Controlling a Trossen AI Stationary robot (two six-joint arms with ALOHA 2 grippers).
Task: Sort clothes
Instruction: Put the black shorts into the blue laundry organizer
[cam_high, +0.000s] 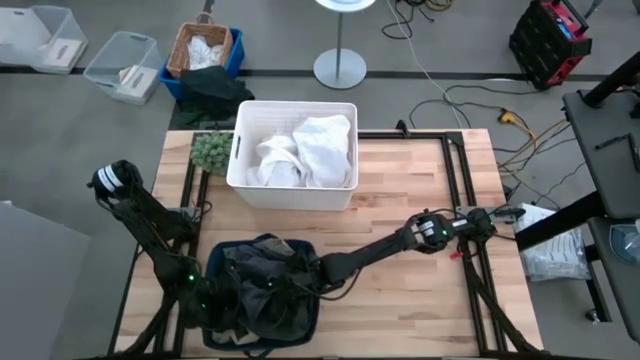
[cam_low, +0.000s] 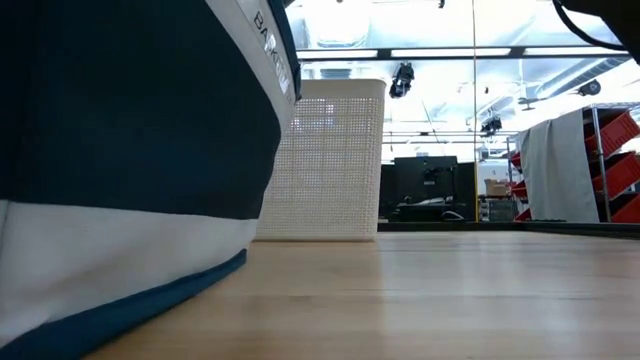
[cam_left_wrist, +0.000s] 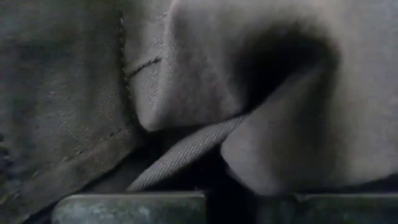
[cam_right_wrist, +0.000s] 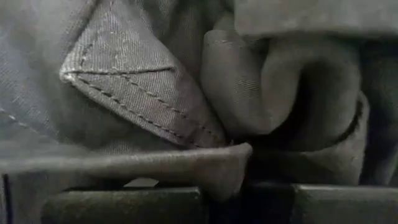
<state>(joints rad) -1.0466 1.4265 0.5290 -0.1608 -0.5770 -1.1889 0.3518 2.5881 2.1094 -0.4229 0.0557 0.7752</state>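
Dark grey garment (cam_high: 262, 290) heaped in navy bin (cam_high: 225, 252), left gripper (cam_high: 225, 300) and right gripper (cam_high: 300, 272) buried in its folds, finger spread unclear, white cloths (cam_high: 305, 150) in white basket (cam_high: 290, 194)

Two slim dark arms, left arm (cam_high: 150, 225), right arm (cam_high: 385, 248), silvery right elbow joint.

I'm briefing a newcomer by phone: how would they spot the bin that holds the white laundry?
On the wooden table, look to the far edge. The white plastic bin there holds crumpled white cloth pieces. The navy fabric bin near both arms is dark and soft-sided.
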